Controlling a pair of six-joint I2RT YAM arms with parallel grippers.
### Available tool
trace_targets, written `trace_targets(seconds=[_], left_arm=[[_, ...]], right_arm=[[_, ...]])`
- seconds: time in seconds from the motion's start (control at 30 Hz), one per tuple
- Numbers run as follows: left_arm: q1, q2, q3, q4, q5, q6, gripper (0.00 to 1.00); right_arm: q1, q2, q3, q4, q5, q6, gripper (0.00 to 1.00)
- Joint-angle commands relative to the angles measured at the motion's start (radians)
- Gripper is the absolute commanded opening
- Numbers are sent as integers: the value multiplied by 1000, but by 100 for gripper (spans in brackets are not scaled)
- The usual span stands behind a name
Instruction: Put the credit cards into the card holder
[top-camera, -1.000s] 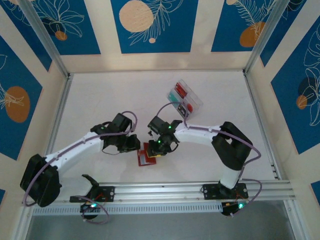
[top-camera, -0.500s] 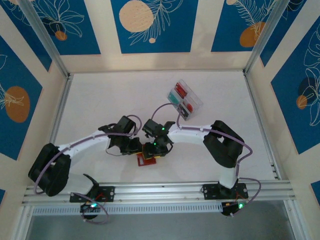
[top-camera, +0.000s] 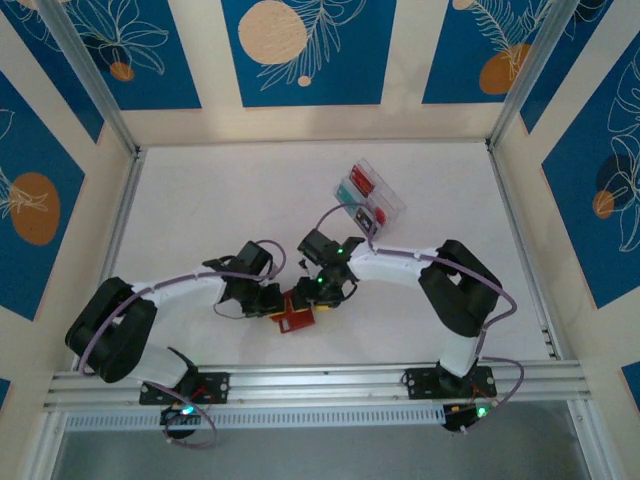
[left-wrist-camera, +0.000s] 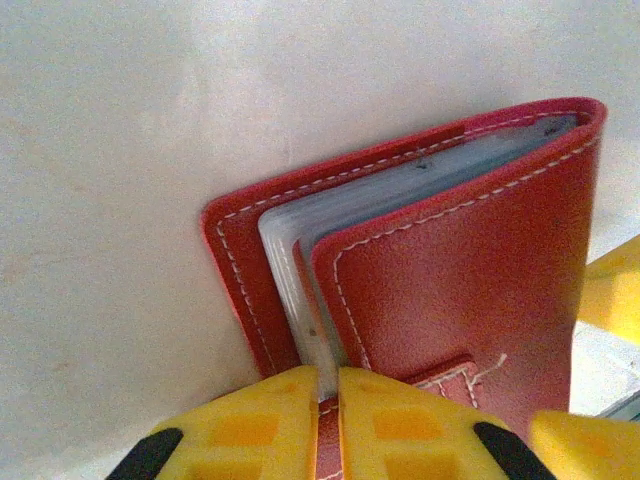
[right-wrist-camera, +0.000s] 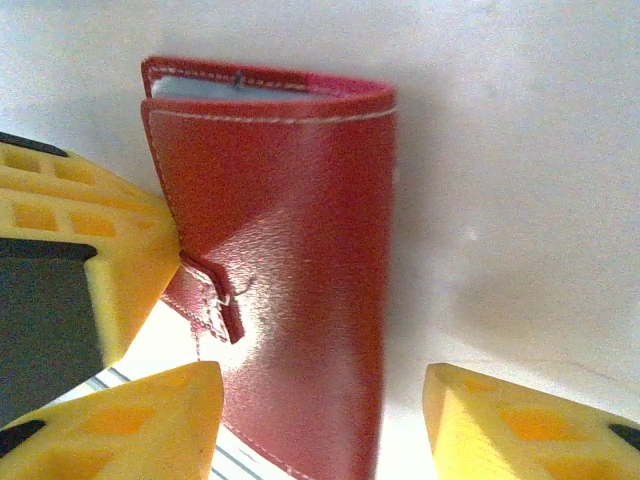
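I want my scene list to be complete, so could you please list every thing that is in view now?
wallet: one, red, near the table's front, between the two arms' tips
box: one, clear, on the table beyond the right arm
cards: several, red and teal, inside the box; exact count unclear
table: one, white
rail: one, silver, near edge
panels: blue and orange, around the table
left arm, right arm: white and black
left jaws: yellow, shut on the wallet's edge
right jaws: yellow, open, wallet between them
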Motion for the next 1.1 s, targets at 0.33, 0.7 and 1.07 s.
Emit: trace_targets(seconds=[0.33,0.7,1.07], left_arm=[[-10,56,-120,6,-57,-11,11],[-5,45,-137,59,-11,-40,11],[63,-191,-39,-156,-99,0,20]], right_arm=[[-57,57,-58,203,-295,-23,57],[-46,45,-112,292,-363,46,3],[33,-70,182,-628,660,23,0]])
